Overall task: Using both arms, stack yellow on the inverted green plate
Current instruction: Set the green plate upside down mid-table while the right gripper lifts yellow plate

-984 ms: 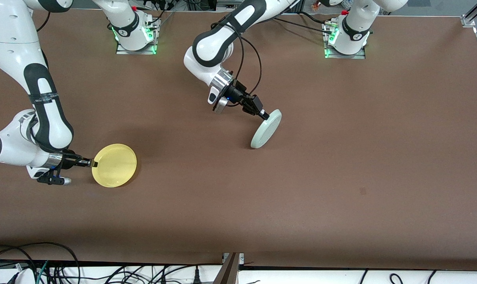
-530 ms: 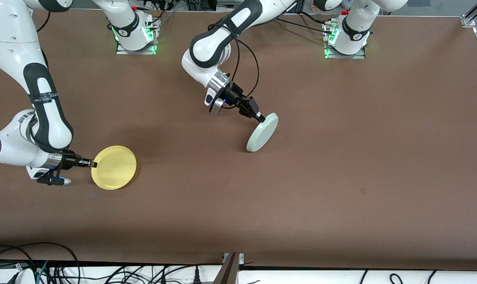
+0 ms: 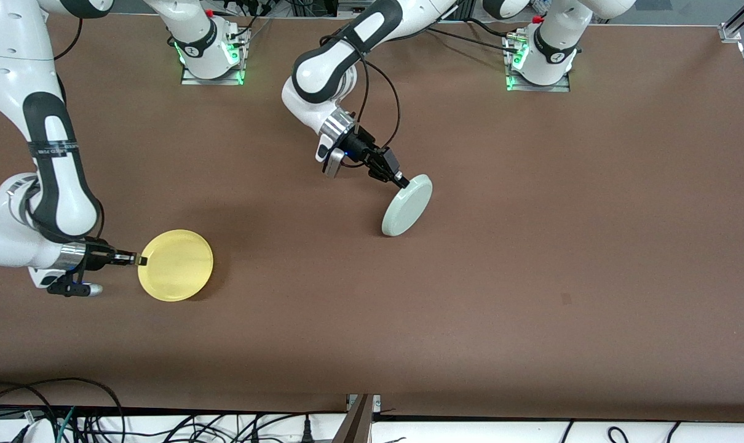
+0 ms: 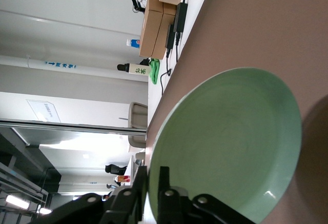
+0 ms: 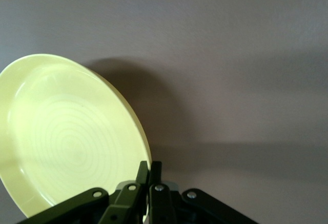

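Left hand (image 3: 402, 181) pinches the tilted round pale-green plastic plate (image 3: 407, 205), mid-flip; right hand (image 3: 139, 260) grips the round yellow plastic plate (image 3: 176, 265). Next: lay green face-down.

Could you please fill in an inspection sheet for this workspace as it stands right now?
Surface: brown table, bare apart from the two plates.
Job's things: yellow plate toward the right arm's end, gripped at its rim; green plate near the middle, tilted steeply with its lower edge at the table.
Clutter: nothing seen.
Grippers: right gripper shut on the yellow plate's rim; left gripper at the green plate's upper rim, fingers either side.
Cables: bundles along the table edge nearest the front camera.
Surroundings: cardboard boxes past the table in the left wrist view.
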Controlling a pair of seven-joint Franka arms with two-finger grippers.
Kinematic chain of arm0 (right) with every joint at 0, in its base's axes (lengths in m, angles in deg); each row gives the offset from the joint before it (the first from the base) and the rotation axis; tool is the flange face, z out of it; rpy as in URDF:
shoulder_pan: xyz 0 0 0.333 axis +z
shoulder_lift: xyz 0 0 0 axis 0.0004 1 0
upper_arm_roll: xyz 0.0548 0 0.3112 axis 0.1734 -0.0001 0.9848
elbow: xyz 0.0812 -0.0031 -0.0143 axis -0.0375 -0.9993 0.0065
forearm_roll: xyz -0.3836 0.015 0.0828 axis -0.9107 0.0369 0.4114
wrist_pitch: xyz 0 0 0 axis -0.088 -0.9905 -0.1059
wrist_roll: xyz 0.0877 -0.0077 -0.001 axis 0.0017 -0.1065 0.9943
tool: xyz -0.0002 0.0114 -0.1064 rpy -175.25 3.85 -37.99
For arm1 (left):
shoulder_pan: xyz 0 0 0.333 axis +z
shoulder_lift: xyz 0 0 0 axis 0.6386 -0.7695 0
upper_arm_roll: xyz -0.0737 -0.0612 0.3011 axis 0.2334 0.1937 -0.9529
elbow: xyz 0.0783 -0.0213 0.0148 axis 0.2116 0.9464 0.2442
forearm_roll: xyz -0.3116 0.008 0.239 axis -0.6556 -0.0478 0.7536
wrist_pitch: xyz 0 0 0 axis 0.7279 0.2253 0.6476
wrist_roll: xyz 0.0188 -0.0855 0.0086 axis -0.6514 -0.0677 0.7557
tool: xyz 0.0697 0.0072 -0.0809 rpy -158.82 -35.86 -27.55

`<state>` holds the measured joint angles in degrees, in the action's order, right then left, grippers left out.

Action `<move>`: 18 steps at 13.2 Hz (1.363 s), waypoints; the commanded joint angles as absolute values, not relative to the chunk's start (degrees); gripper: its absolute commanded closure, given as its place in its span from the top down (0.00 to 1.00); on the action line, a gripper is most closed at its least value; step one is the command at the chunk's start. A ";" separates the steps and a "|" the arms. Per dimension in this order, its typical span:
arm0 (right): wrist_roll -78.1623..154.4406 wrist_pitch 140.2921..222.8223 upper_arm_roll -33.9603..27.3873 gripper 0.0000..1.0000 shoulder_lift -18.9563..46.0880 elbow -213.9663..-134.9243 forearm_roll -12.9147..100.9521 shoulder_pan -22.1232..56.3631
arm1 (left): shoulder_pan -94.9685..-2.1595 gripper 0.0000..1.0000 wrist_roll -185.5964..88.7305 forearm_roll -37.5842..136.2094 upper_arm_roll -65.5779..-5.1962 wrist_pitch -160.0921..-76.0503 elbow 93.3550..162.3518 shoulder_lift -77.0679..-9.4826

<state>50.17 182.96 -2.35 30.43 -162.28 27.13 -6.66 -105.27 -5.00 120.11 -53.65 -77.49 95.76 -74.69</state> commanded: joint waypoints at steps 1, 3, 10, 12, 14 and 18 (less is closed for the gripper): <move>51.48 176.61 -2.23 0.00 29.74 -158.32 28.71 -7.88 | -107.45 1.00 -0.85 120.97 -53.89 -79.04 92.22 -76.80; 51.48 172.66 -2.23 0.00 29.65 -156.21 28.62 -8.68 | -109.29 1.00 2.06 120.88 -53.80 -79.13 92.13 -76.89; 51.48 159.46 -2.49 0.00 29.48 -146.45 28.44 -8.86 | -111.06 1.00 18.91 116.41 -51.95 -86.05 91.95 -77.16; 51.48 158.40 -2.32 0.00 29.04 -146.09 28.44 -8.86 | -110.80 1.00 22.80 116.05 -52.04 -92.72 92.74 -77.24; 51.30 157.87 -1.97 0.00 27.02 -145.82 28.18 -8.68 | -110.09 1.00 23.51 115.96 -52.22 -98.70 92.74 -77.33; 51.13 155.50 -1.53 0.00 26.49 -145.56 28.35 -7.72 | -103.26 1.00 23.51 105.46 -51.95 -106.26 90.47 -75.23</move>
